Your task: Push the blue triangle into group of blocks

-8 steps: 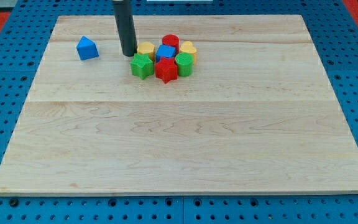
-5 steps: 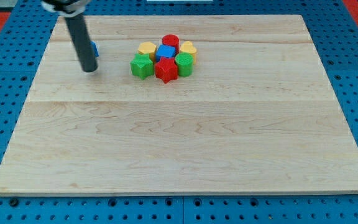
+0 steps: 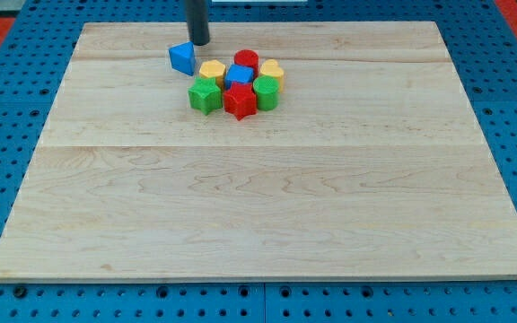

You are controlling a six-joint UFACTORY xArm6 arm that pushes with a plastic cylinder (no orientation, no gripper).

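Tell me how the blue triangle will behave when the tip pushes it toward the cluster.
The blue triangle looks small and rigid, so it should slide, not tip, on the smooth wooden board. Its angled faces may make it spin off my tip. It sits just left of the yellow block, so a short push should do.

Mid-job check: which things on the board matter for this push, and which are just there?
In the job:
- blue triangle, close to the group's upper left
- my tip, just above and right of the blue triangle
- group of blocks: yellow, red, green and blue pieces bunched together

Just there:
- wooden board
- blue pegboard beneath
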